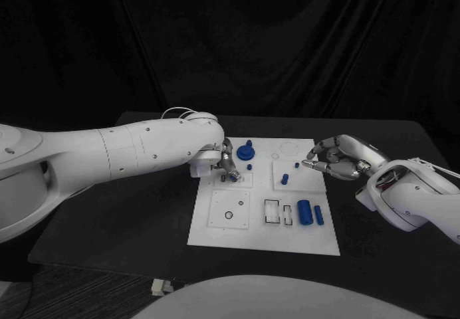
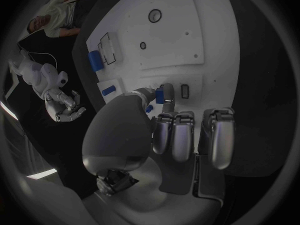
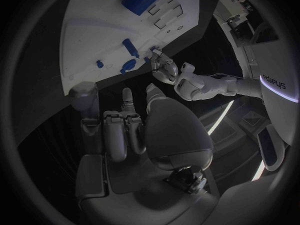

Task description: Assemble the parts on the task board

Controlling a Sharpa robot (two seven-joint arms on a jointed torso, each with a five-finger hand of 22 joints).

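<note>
Two hands flank the task board [image 1: 216, 236]: the left hand [image 1: 223, 159] pinches a small blue part [image 1: 233, 178] over its far-left area, the right hand [image 1: 338, 159] curls empty just beside its far-right edge.

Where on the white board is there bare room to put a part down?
The near-left corner of the white task board, below the small black ring, is bare. So is the near edge under the blue cylinder. The far-left is crowded: the left hand works beside the blue round part.
</note>
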